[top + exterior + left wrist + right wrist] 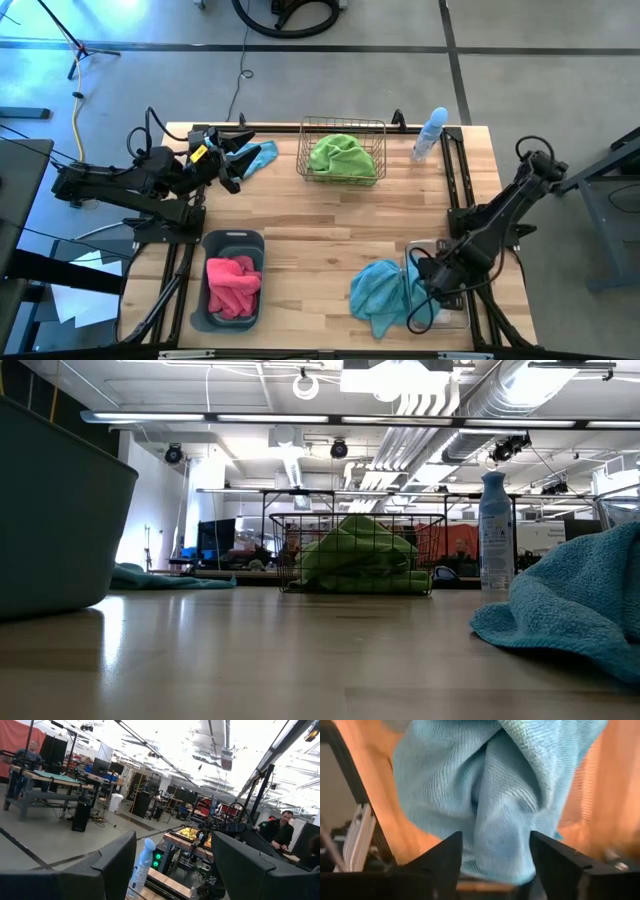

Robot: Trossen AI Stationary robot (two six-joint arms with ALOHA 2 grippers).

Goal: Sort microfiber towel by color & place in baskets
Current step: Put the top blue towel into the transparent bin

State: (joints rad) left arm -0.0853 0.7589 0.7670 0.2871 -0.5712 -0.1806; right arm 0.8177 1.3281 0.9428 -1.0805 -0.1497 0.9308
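A blue towel (pixel 380 292) lies heaped at the table's near right. Part of it drapes over the rim of the clear tub (pixel 456 318). My right gripper (pixel 495 845) points down over that draped part (pixel 428 300), open, one finger on either side of a raised fold (pixel 495 810). Another blue towel (pixel 260 156) lies flat at the far left, beside my left gripper (pixel 232 165). That gripper (pixel 172 845) is open and holds nothing. A green towel (pixel 344 155) fills the wire basket (pixel 304 150). Pink towels (pixel 232 283) lie in the dark tub (pixel 233 238). My right gripper stands open from above astride a raised fold of the blue towel (pixel 485 865). The fold fills most of the gap between the fingers; whether it touches them I cannot tell. The towel rests on the table and on the tub's rim.
A pale blue spray bottle (pixel 430 134) stands at the far right, next to the wire basket. Bare wood stretches across the table's middle (pixel 330 230). Black frame rails (pixel 460 180) run along the left and right edges. People sit at benches in the room beyond.
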